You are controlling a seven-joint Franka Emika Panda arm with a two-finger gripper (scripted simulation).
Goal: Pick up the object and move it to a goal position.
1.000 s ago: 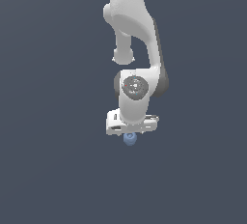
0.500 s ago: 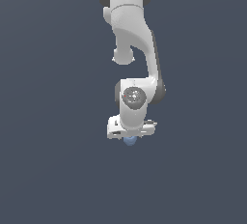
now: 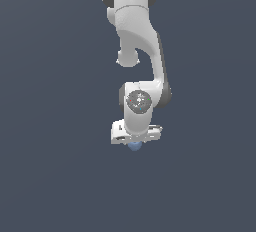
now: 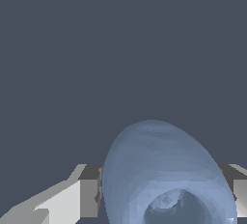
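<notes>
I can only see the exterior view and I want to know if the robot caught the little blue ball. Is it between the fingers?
Observer: Yes. In the wrist view the light-blue ball fills the gap between the gripper, with a finger pressed against each side.
Operator: Is it round all over?
Observer: No, it has a hollow dimple in the end facing the wrist camera.
Operator: Is anything else near it?
Observer: The wrist view shows only plain dark background beyond the ball.
</notes>
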